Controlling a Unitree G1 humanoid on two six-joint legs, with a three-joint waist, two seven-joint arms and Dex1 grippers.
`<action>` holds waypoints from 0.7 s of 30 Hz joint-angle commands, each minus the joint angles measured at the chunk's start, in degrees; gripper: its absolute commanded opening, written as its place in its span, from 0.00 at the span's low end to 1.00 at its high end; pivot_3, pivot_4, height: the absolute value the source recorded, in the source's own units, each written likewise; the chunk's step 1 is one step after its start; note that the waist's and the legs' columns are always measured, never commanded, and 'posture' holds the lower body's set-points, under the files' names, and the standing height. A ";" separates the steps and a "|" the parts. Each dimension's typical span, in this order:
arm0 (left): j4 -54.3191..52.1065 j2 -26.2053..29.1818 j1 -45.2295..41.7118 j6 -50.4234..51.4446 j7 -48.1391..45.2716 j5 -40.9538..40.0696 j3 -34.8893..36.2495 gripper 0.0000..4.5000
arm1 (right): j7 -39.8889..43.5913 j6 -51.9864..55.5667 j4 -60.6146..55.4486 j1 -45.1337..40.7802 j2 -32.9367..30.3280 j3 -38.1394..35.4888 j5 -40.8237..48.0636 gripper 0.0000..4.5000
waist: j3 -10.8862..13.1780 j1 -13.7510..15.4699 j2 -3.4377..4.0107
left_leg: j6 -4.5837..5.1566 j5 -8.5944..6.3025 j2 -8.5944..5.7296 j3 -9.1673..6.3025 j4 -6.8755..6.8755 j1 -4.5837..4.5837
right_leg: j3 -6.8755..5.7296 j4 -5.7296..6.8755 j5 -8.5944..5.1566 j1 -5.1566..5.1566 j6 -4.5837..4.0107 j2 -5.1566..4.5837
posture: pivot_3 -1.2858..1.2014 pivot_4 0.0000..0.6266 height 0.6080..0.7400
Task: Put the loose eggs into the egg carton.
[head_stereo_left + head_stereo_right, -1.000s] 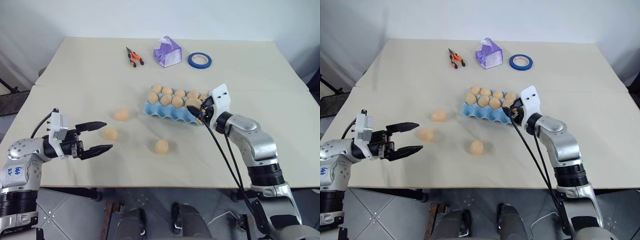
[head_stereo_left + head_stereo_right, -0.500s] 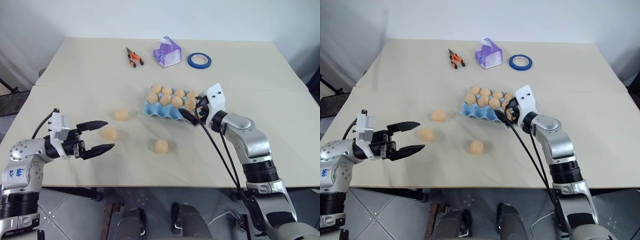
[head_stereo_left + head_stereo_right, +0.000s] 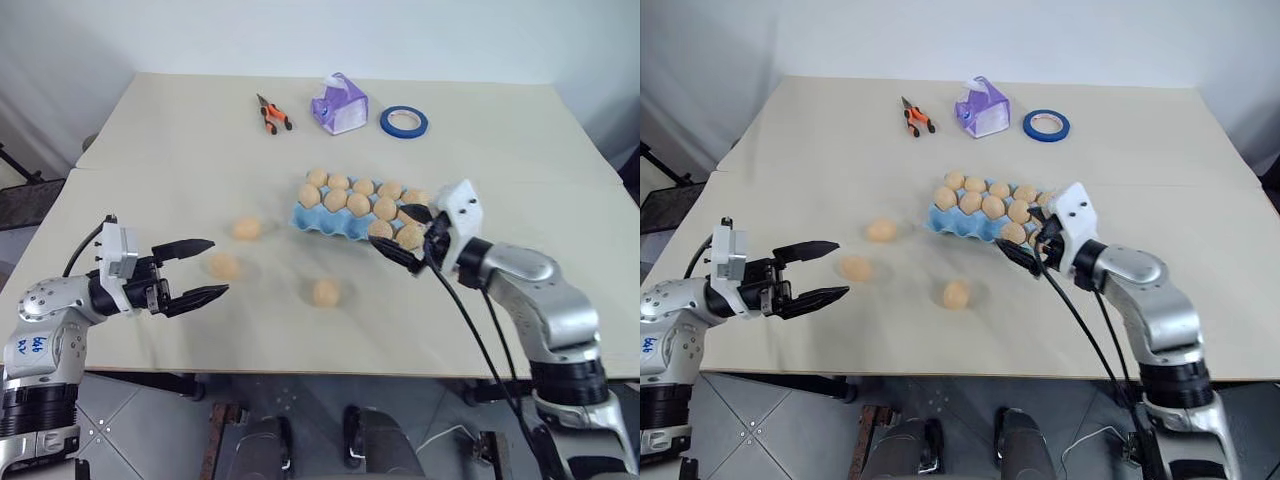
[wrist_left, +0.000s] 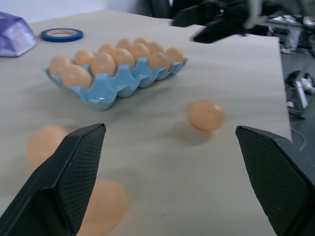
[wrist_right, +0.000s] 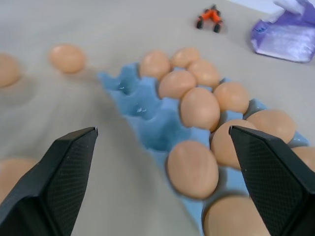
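The right gripper [image 3: 407,240] is hanging with its fingers spread wide and empty, just beside the near right corner of the light blue egg carton [image 3: 318,221]. The left gripper [image 3: 198,270] is likewise gaping wide, holding nothing, pointing toward the nearest of the loose eggs [image 3: 224,266]. Two more are lying on the table [image 3: 150,140]: one farther back [image 3: 246,229], one toward the middle [image 3: 325,292]. The carton is sitting mid-table, mostly filled. Judging by this, an egg has just been let go in the carton; the next move calls for the right gripper drawing away from the carton.
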 commanded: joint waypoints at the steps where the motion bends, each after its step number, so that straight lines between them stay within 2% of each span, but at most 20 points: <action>1: -2.42 0.50 1.40 -0.32 0.91 -1.75 2.57 1.00 | 7.61 -2.03 -4.60 4.61 -5.50 -4.74 4.17 0.99 | 0.00 0.04 0.00 | -0.02 -0.02 0.00 0.00 0.00 0.00 | 0.00 -0.02 0.00 0.00 0.00 0.00 | 0.52 0.24 1.00; 5: -1.93 1.55 3.22 -0.80 0.45 -1.96 4.40 1.00 | 15.63 -2.04 -7.18 13.01 -12.21 -10.50 9.00 0.99 | 0.00 -0.01 0.00 | -0.02 -0.03 0.01 -0.01 -0.02 0.01 | -0.02 -0.05 0.00 0.01 0.00 0.01 | 0.52 0.24 1.00; 13: 0.63 4.22 3.38 -1.21 -0.35 -1.65 6.50 1.00 | 17.58 -2.23 -10.32 23.14 -15.58 -16.46 11.06 0.99 | 0.00 0.18 0.00 | -0.06 -0.03 0.03 -0.04 0.02 0.05 | -0.01 -0.06 -0.01 0.05 -0.03 0.00 | 0.52 0.24 1.00; 17: 1.26 4.37 2.27 -1.28 -0.28 -1.47 5.99 1.00 | 12.15 0.25 -12.68 19.21 -12.56 -12.30 11.92 0.99 | 0.00 -0.12 0.00 | -0.06 -0.03 0.02 -0.05 -0.02 0.05 | 0.01 -0.10 -0.02 0.03 -0.04 -0.06 | 0.52 0.24 1.00; 21: 1.71 4.18 0.84 -1.43 -0.45 -1.28 5.09 1.00 | 5.42 3.71 -14.86 13.02 -7.19 -3.70 10.90 0.99 | 0.00 -0.07 0.01 | -0.12 -0.01 0.05 -0.08 -0.09 0.04 | 0.00 -0.08 -0.04 -0.05 -0.12 -0.05 | 0.52 0.24 1.00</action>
